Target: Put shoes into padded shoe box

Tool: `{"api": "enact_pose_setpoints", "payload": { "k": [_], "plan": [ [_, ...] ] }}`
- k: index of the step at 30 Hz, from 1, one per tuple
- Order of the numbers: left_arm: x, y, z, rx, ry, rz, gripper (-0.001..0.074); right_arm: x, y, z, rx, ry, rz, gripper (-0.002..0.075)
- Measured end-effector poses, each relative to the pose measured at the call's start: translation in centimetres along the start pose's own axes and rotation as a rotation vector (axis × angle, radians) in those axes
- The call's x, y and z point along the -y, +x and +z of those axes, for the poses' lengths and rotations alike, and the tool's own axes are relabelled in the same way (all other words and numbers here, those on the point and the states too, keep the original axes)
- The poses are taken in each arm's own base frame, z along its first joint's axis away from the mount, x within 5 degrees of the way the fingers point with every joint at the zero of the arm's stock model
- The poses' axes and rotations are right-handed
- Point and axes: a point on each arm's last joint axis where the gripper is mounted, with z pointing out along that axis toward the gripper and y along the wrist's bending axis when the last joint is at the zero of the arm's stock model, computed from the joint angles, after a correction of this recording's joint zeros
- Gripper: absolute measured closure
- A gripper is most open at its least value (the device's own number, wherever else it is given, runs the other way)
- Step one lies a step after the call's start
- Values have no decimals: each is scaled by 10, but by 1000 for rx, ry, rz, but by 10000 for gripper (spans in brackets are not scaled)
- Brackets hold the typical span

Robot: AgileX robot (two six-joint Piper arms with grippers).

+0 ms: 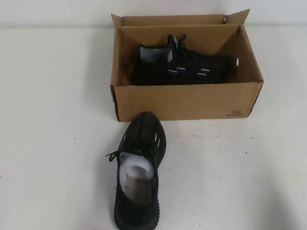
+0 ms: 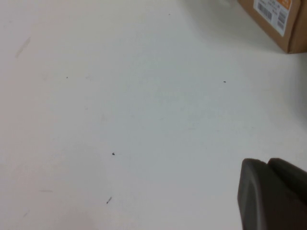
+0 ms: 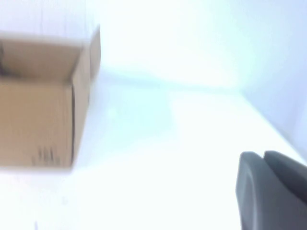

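The brown cardboard shoe box (image 1: pixel 184 101) stands open at the table's far middle. One black sneaker (image 1: pixel 184 64) with white dash marks lies on its side inside it. The other black sneaker (image 1: pixel 139 177) stands on the table in front of the box, toe toward it, with white paper stuffing (image 1: pixel 137 167) in its opening. Neither arm shows in the high view. My left gripper (image 2: pixel 267 162) is shut and empty over bare table, a box corner (image 2: pixel 278 19) far from it. My right gripper (image 3: pixel 263 154) is shut and empty, the box (image 3: pixel 38 120) well away from it.
The white table (image 1: pixel 57 120) spreads wide on both sides of the box and the loose shoe. A pale wall (image 1: pixel 48 12) runs behind the table's far edge. A white label with a barcode (image 2: pixel 271 9) is on the box's end.
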Motion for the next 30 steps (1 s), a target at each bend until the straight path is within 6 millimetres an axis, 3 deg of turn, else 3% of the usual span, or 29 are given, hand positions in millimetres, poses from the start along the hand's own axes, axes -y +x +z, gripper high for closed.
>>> {"api": "enact_pose_setpoints", "payload": {
  "k": [4,17,26,30],
  "plan": [
    [0,0,0,0,0,0,739,0,-5,-8,90,4,18,734],
    [0,0,0,2,0,0,739,1,-1,-8,58,11,14,734],
    [0,0,0,2,0,0,739,-3,27,-11,-252,-42,-97,734],
    [0,0,0,2,0,0,739,-3,30,-12,-290,-55,-108,734]
  ]
}}
